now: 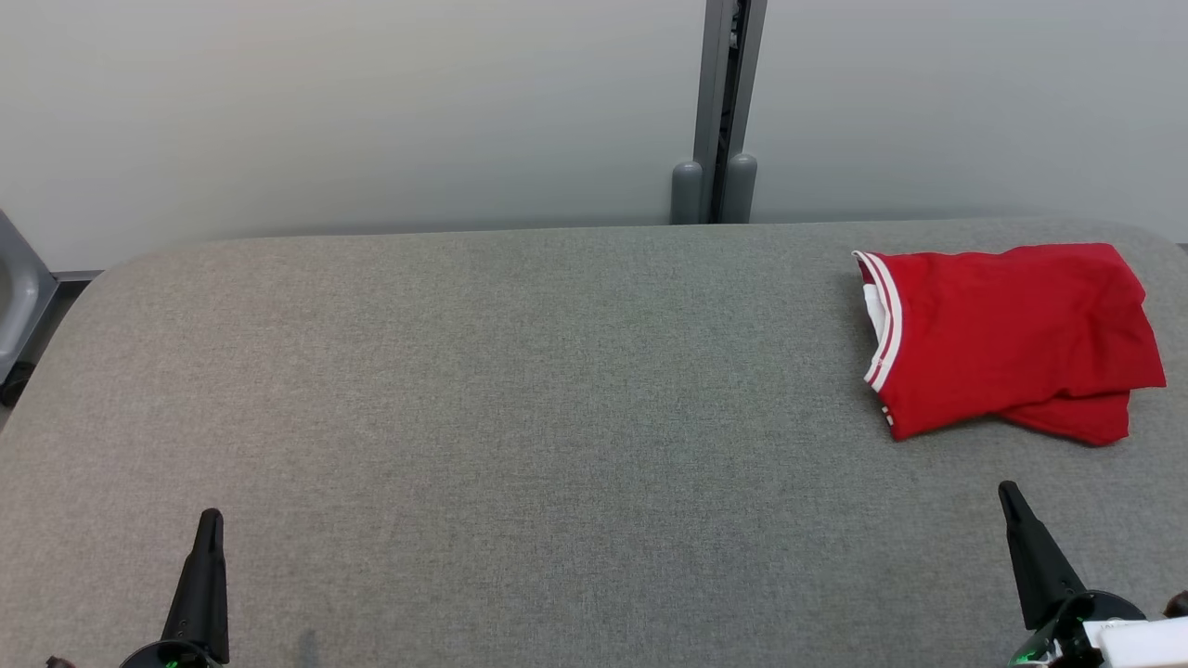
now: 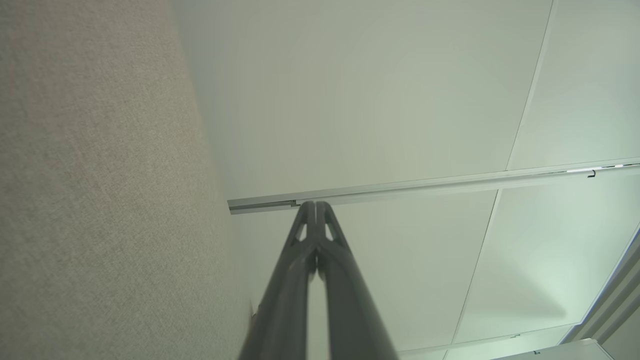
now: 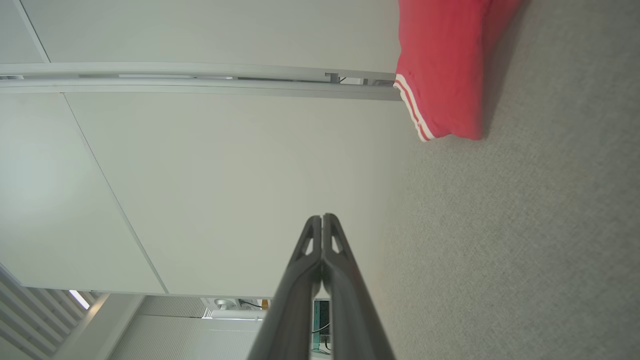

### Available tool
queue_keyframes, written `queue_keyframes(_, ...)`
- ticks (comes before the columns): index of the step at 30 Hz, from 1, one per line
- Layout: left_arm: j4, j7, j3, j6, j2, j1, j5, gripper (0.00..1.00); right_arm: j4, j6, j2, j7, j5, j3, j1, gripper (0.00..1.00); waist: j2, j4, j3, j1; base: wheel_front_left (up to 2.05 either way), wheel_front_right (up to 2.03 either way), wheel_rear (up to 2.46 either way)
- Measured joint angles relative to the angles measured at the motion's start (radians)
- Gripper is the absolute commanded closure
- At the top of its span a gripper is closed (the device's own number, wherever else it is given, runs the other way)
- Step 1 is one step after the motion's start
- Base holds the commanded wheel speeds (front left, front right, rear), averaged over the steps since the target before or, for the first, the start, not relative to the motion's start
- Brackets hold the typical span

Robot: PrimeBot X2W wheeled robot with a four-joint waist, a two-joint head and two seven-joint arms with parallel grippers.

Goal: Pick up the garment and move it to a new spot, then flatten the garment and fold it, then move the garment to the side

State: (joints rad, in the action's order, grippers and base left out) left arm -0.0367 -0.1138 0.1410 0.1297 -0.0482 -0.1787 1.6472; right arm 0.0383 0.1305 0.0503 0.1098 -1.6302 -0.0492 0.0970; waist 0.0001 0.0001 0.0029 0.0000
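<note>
L fingers pressed together; grey fabric surface left, wall w/ rail beyond.

Grey fabric table against pale panelled wall.

Before me lies a grey fabric-covered worktop with rounded far corners, a pale panelled wall behind its far edge, a grey upright post against that wall, and a grey curved fitting off the left edge.
</note>
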Motion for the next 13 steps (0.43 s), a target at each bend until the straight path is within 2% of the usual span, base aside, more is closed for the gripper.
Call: queue_keyframes(13,0.0,0.0,0.0,0.0,0.0,0.0,0.0,1.0,0.0,0.0,-0.001,0.0,0.0,-0.001,0.0,1.0,0.0,0.0,0.0,0.0,0.0,0.0,0.0)
